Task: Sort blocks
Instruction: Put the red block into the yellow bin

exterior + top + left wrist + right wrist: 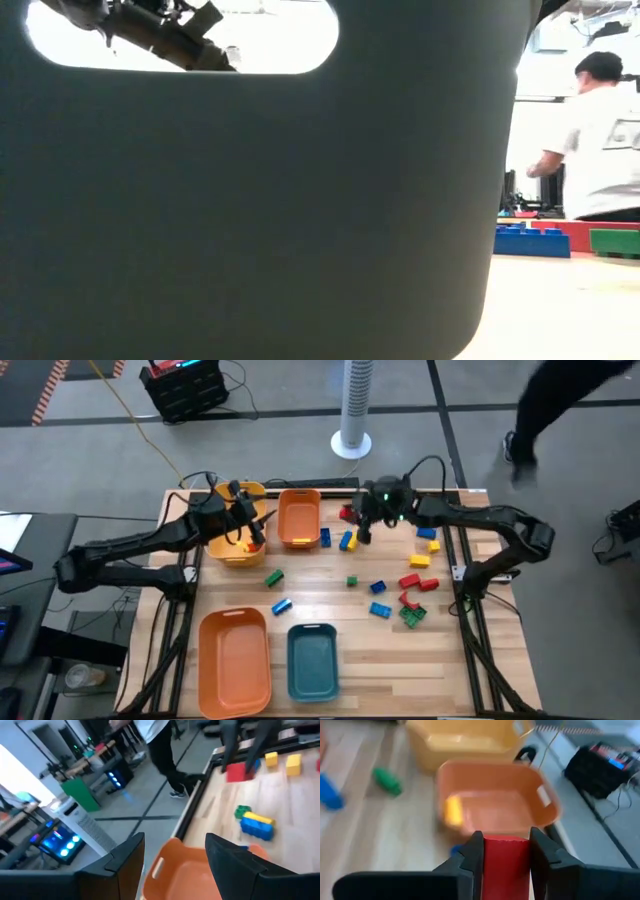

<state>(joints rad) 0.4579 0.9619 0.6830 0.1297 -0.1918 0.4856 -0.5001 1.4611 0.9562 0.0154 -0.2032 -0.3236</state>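
Observation:
My right gripper [505, 839] is shut on a red block [347, 513] near the table's far edge, right of the small orange bin [298, 518]. That bin holds a yellow block [452, 810]. My left gripper [175, 841] is open with nothing between its fingers. It hangs between the yellow bin [235, 542] and the small orange bin. Loose blocks in red, yellow, blue and green lie on the table's right half [410, 585]. A blue-and-yellow block [257, 825] and a green one [242, 811] lie just beyond the orange bin. My right gripper pinches the red block [505, 862] between its two fingers, one finger [470, 857] on each opposite side face. The fingers slant down from the right toward the small orange bin. The block looks lifted above the table, with a blue block [455, 851] showing below it.
A large orange bin [235, 660] and a teal bin [312, 660] stand at the near edge; the teal bin's wall [250, 200] fills most of the low view. A person in a white shirt [600, 140] stands beyond the table. Bare wood lies mid-table [320, 595].

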